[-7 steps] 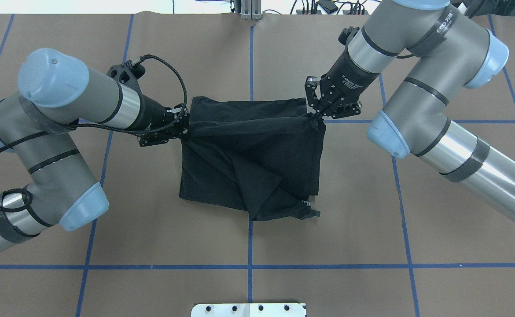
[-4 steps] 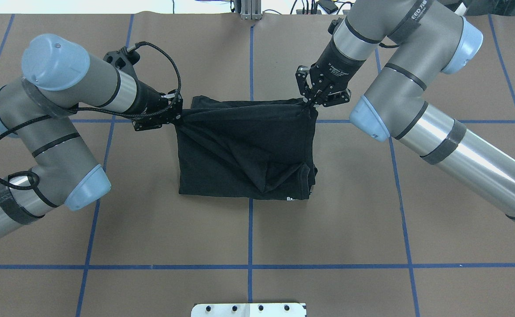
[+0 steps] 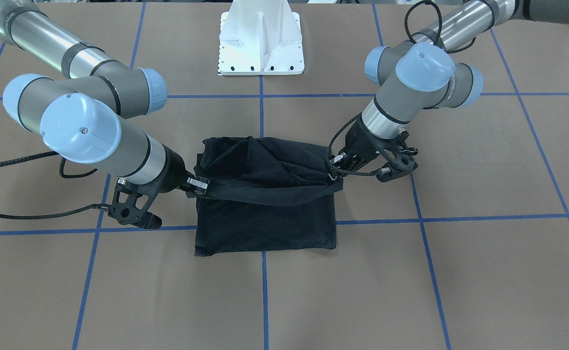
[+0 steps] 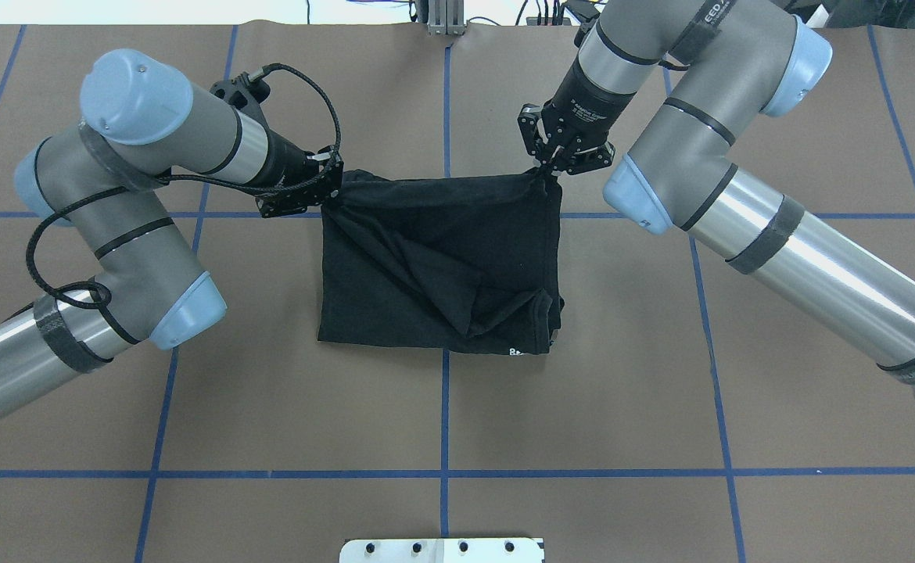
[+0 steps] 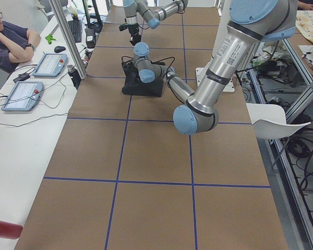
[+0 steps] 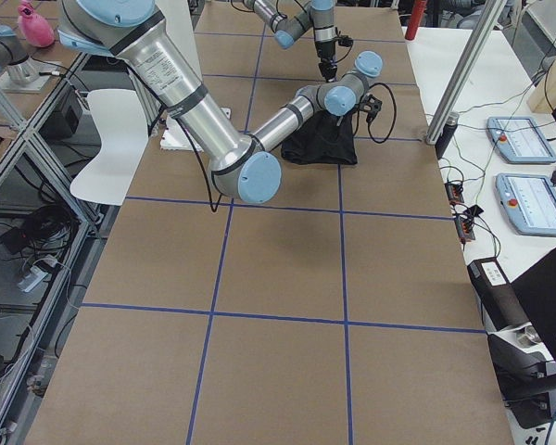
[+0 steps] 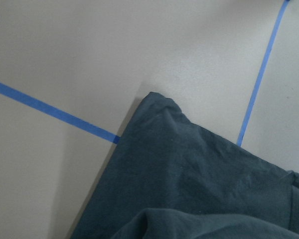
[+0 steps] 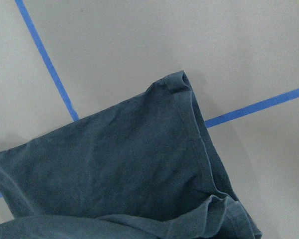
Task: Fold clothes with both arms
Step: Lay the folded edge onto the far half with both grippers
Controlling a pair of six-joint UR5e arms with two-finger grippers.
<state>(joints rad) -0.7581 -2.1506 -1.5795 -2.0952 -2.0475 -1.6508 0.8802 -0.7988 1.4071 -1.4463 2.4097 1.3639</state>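
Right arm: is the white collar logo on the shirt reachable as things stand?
Probably not yet. The right gripper is shut on the T-shirt at its far corner, so it must release first. Otherwise the way looks free: the collar logo lies uncovered on that arm's side.

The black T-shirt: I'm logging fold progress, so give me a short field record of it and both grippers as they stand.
garment: black T-shirt, partly folded, bottom layer flat on the table
left gripper: shut on the shirt's far corner on the robot's left
right gripper: shut on the far corner on the robot's right
held edge: raised off the table, sagging between the grippers in the front-facing view
print: white lettering at the near edge; chest graphic not in view
fold stage: held flap not yet laid down
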